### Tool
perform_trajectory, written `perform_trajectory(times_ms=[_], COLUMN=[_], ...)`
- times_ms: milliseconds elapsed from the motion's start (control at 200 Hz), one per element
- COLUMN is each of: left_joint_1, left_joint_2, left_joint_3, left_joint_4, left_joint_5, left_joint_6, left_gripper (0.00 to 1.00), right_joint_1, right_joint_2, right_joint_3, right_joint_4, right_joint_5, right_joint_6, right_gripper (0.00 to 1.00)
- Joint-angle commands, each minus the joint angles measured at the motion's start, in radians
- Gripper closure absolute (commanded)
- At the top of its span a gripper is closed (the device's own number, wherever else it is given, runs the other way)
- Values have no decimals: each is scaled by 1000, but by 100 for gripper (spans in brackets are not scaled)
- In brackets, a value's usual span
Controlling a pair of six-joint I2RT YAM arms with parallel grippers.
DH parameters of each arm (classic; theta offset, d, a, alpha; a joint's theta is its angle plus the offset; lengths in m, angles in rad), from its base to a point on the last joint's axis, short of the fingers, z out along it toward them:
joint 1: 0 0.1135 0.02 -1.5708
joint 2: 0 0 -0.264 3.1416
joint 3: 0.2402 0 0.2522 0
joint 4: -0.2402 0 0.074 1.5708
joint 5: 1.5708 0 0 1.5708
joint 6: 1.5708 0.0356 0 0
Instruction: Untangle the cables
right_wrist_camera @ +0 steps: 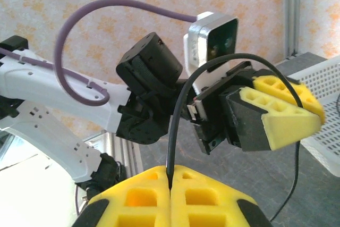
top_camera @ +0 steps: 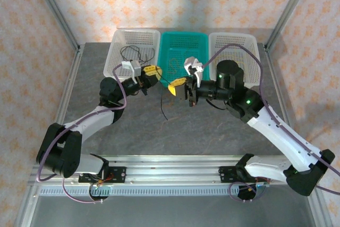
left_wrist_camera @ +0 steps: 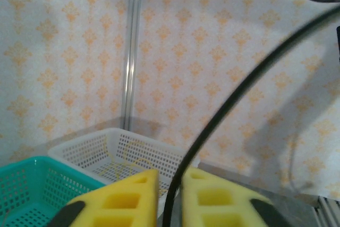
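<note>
Along the far edge of the table [top_camera: 143, 131] stood three baskets side by side: left white basket [top_camera: 137, 31], teal basket [top_camera: 184, 33], right white basket [top_camera: 234, 34].

Likely lab: aluminium-framed robot cell [top_camera: 56, 9]

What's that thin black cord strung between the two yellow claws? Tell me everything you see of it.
The black cable is one thin, smooth, rubbery-looking wire, held above the grey table. One stretch is pinched between the shut yellow fingers of the right gripper. From there it rises, arches over and passes between the fingers of the left gripper, which look clamped on it. A loose tail hangs down towards the table; whether its tip touches is unclear.
</note>
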Motion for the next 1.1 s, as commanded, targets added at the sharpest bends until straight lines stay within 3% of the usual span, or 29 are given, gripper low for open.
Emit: perform_trajectory(times_ms=[0,55,120,200,270,320,436,586,881,1096], left_joint_1=[-7,-7,-7,-7,-5,-5,2,21,87,131], left_joint_2=[-14,-20,-34,-55,-76,-87,-81,-41,94,226], left_joint_3=[31,31,36,52,65,86,184,311,510,664], left_joint_4=[18,-12,-80,-181,-267,-341,-565,-741,-866,-911], left_joint_5=[-2,-33,-90,-171,-251,-323,-487,-656,-862,-939], left_joint_6=[16,29,56,108,151,180,252,286,225,171], left_gripper=[91,100,100,100,100,100,100,100,100,100], right_joint_1=[-5,-5,-5,-5,-5,-5,-5,-5,-6,-6], right_joint_2=[-33,-36,-42,-58,-81,-100,-113,-66,100,286], right_joint_3=[-6,-11,-21,-48,-88,-118,-163,-175,-126,-4], right_joint_4=[28,23,23,27,44,59,71,61,182,216], right_joint_5=[71,94,132,237,342,422,668,834,891,727], right_joint_6=[5,9,18,31,47,56,84,112,180,188], right_gripper=[100,100,99,77,52,43,42,43,38,29])
